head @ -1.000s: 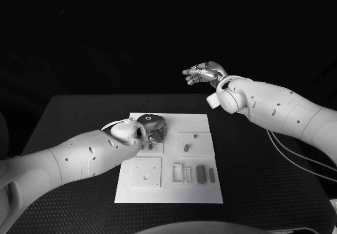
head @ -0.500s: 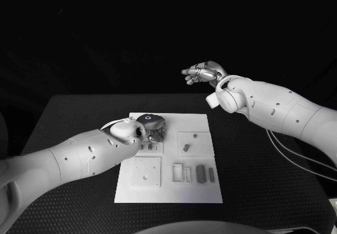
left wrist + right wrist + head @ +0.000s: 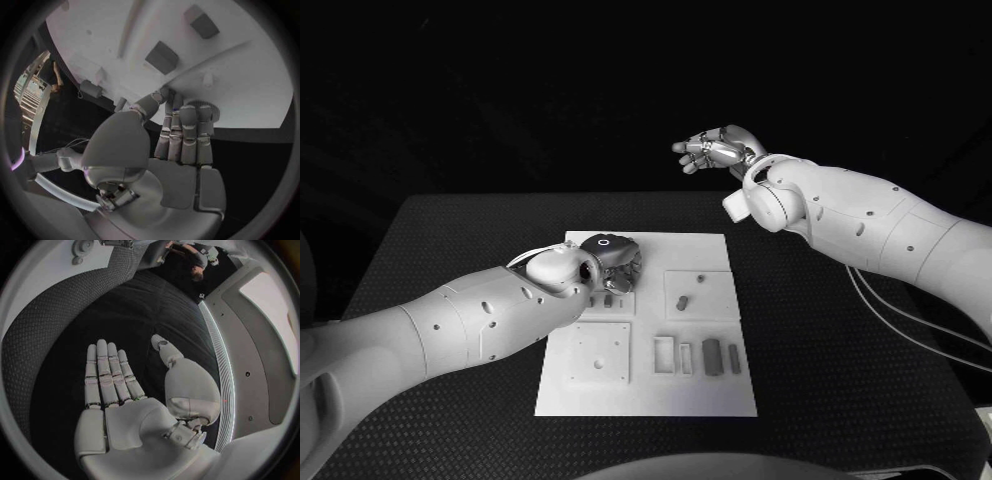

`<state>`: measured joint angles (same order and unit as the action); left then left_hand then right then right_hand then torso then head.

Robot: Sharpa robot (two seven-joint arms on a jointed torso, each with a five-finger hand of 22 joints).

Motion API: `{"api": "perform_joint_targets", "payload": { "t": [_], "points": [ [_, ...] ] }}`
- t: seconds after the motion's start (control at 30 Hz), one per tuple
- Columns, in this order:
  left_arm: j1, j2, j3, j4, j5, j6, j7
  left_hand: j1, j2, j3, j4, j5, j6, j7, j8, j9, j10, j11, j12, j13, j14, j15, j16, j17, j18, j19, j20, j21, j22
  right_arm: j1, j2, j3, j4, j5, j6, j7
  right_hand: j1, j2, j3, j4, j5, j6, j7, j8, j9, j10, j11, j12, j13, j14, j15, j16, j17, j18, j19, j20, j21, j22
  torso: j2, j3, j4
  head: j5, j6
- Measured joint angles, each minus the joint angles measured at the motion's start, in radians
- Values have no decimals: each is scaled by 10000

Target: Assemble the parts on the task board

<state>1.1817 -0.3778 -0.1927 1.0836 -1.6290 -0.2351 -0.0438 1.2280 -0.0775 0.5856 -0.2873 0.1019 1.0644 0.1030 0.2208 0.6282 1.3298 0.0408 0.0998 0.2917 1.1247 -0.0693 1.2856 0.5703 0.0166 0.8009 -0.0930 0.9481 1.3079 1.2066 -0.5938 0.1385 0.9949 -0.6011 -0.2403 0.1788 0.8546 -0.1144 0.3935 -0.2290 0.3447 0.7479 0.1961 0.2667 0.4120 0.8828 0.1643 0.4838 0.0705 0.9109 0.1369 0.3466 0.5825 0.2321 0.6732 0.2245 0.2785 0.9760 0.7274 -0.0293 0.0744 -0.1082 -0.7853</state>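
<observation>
Here the silver left robot hand (image 3: 610, 259) closes its curled fingers low over the smooth white task board (image 3: 711, 397); right robot hand (image 3: 718, 150) released

A black table (image 3: 459, 250) with a finely textured top carries the scene. Directly on it lies the white task board (image 3: 718, 395), a flat rectangular plate set lengthwise near the middle of the table, its long sides running away from the robot. Dark table surface borders the board on every side, with broader strips to the board's left and right than at its far edge. In the left wrist view the board's (image 3: 250, 85) pale face meets the dark table along a curved edge.
</observation>
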Motion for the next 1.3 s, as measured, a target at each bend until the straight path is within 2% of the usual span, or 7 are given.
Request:
{"api": "perform_joint_targets", "payload": {
  "t": [0.07, 0.2, 0.37, 0.63, 0.83, 1.07, 1.3],
  "points": [
    [-18, -50, -3, 44, 47, -102, 1, 0, 0, 0, 0, 18, 44, -18, -2, -6, 2, 0, 0, 0, 13, 13, 0, -11, 144, 35, 2, 4, 0, 0, -5, 0, 5, 0, 0, 0, 0, 0, 0, 0, 0, 0, 0, 0, 0, 0, 0, 0, 0, 0, 0, 0, 0, 0, 0, 0, 0, 0, 0, 0, 4, 6, 13],
    [-56, -189, -5, 156, 224, -368, 23, 1, 1, 15, -16, 19, 57, -31, 51, -5, 6, -1, 20, 0, 15, 14, 0, -24, 144, 88, -15, 4, -1, 0, -15, 0, 18, 0, 0, 0, 0, 0, 0, 0, 0, 0, 0, 0, 0, 0, 0, 0, 0, 0, 0, 0, 0, 0, 0, 0, 0, -1, -3, -2, 16, 16, 30],
    [-87, -415, 95, 337, 608, -709, 115, 2, 1, 28, -31, 17, 94, -67, 69, -3, 43, 9, 47, 0, 100, 39, 46, -35, 142, 163, -46, 43, -1, 0, -21, 0, 22, 0, 0, 1, 0, 0, 0, 0, 0, 0, 0, 0, 1, 0, 0, 0, 0, 0, 0, 0, 0, 0, 0, 0, 0, 8, -4, -8, 23, 35, 42],
    [-84, -937, 664, 709, 1377, -1221, 361, 3, 1, 26, -32, 36, 130, -31, 68, -24, 54, 16, 47, 0, 118, 52, 46, -57, 141, 163, -46, 43, -3, 0, -71, 0, 20, 0, 0, 1, 0, 0, 0, 0, 0, 0, 0, 34, 1, 0, 0, 0, 1, 0, 0, 0, -1, -1, 0, 0, 0, 8, -9, -11, 18, 49, 64],
    [-76, -1430, 826, 1109, 1839, -1244, 472, 4, 2, 15, -43, 75, 129, -31, 67, -31, 72, -2, 46, 1, 122, 51, 46, -70, 141, 231, -51, 43, -3, -1, -126, 0, 28, 0, 0, 0, 0, 0, 0, 0, 0, 0, 0, 34, 1, 0, 0, 0, 0, 0, 0, 0, -1, 0, 0, 0, 0, 7, -14, -15, 25, 43, 65],
    [-48, -1826, 821, 1260, 2047, -1052, 481, 24, -2, 13, -43, 74, 129, -31, 67, -42, 84, -14, 40, 1, 163, 43, 46, -71, 141, 231, -51, 43, -4, 0, -156, 0, 38, 0, 0, -1, 0, 0, 0, 0, 0, 0, 0, 33, -8, 0, 0, 0, 0, 1, 0, 0, 4, 0, 0, 0, 0, 16, -18, -12, 37, 110, 64],
    [-55, -1952, 814, 1102, 2125, -854, 473, 25, -1, -1, -54, 73, 128, -31, 65, -51, 86, -17, -3, 2, 186, 54, 45, -70, 140, 230, -50, 43, -5, 0, -227, 0, 61, 0, 0, -3, 0, 0, 0, 0, 0, 0, 0, 33, -7, 0, 0, 0, 0, 0, 0, 0, 7, 1, 0, 0, 0, 16, -16, -16, 39, 136, 73]
  ]
}}
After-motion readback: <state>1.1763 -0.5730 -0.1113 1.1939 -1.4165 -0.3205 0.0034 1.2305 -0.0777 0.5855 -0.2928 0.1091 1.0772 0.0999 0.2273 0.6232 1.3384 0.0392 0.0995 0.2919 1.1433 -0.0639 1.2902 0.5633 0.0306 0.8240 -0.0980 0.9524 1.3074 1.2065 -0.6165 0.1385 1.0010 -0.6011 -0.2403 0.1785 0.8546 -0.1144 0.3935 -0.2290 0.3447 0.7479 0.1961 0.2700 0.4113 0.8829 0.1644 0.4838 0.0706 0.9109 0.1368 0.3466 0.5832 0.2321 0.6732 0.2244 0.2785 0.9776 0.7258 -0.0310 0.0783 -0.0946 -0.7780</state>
